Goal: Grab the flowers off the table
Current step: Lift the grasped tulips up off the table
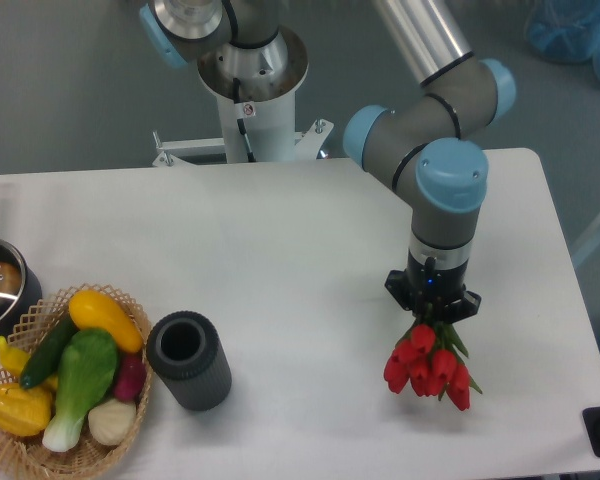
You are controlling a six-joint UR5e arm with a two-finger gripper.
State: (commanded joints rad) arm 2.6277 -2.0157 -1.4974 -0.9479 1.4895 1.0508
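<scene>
end effector (pixel 433 314) clamped on flowers (pixel 429 366) | near table (pixel 280 250) front-right edge

Grey cylinder (pixel 189 361) beside wicker basket (pixel 130 420)

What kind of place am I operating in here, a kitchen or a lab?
Most likely a robot lab or test cell, not a kitchen: the arm's base is bolted beside a bare white table, and the flowers, basket of vegetables and grey cylinder look like props.
</scene>
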